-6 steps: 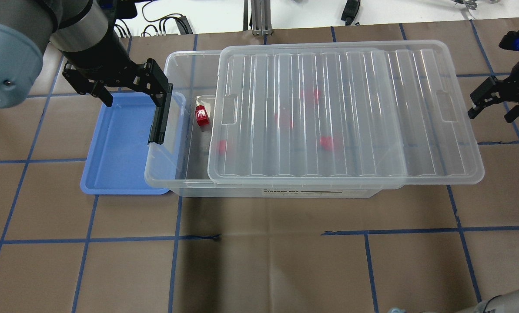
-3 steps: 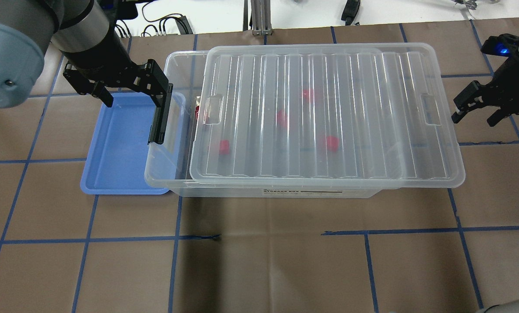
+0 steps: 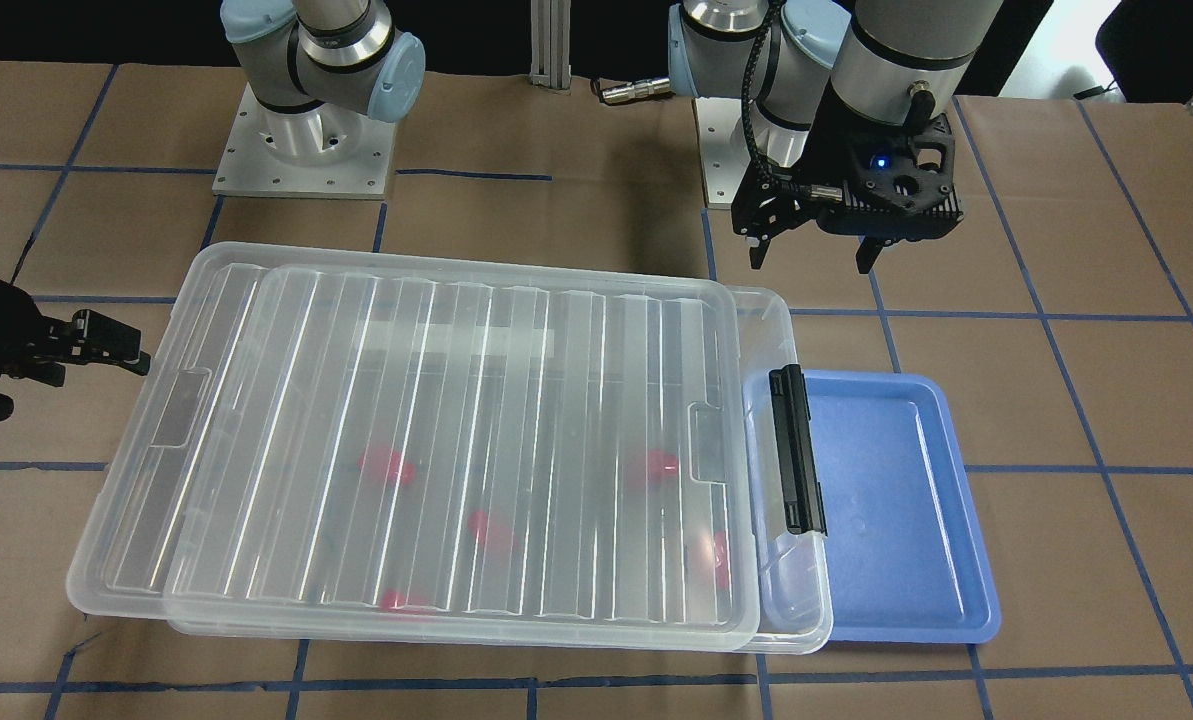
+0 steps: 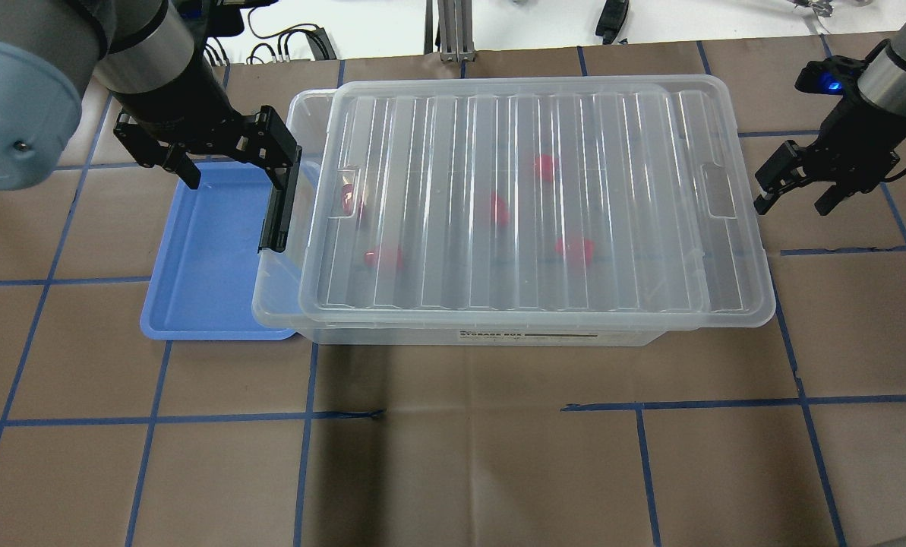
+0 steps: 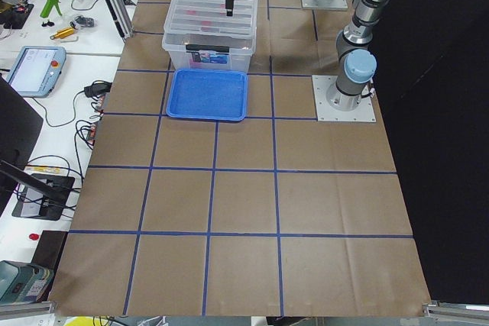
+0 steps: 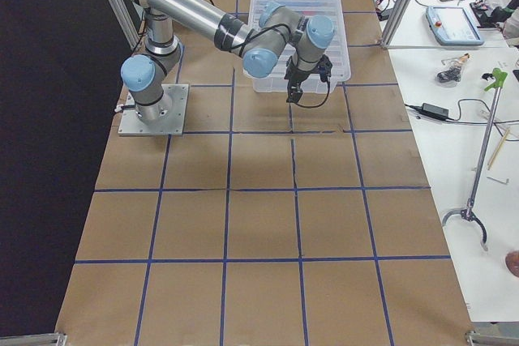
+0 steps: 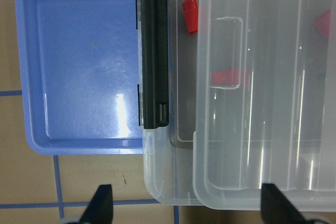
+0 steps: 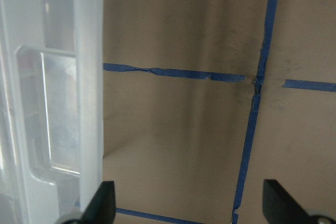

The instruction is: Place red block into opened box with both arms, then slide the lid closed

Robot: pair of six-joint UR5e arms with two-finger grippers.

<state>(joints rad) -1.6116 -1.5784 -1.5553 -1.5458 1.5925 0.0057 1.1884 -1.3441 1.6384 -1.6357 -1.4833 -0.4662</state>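
While the lid (image 4: pixel 536 205) nearly covers the box (image 4: pixel 278 296), right hand (image 4: pixel 790 207) spread beside its end, left hand (image 4: pixel 240 173) spread

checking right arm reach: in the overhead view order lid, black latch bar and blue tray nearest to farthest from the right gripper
1. lid, short end close beside the right gripper
2. black latch bar, on the box's far short end
3. blue tray, past that bar, farthest

Clear ribbed lid (image 4: pixel 513 197), red block (image 7: pixel 189 15), blue tray (image 4: pixel 209 251).
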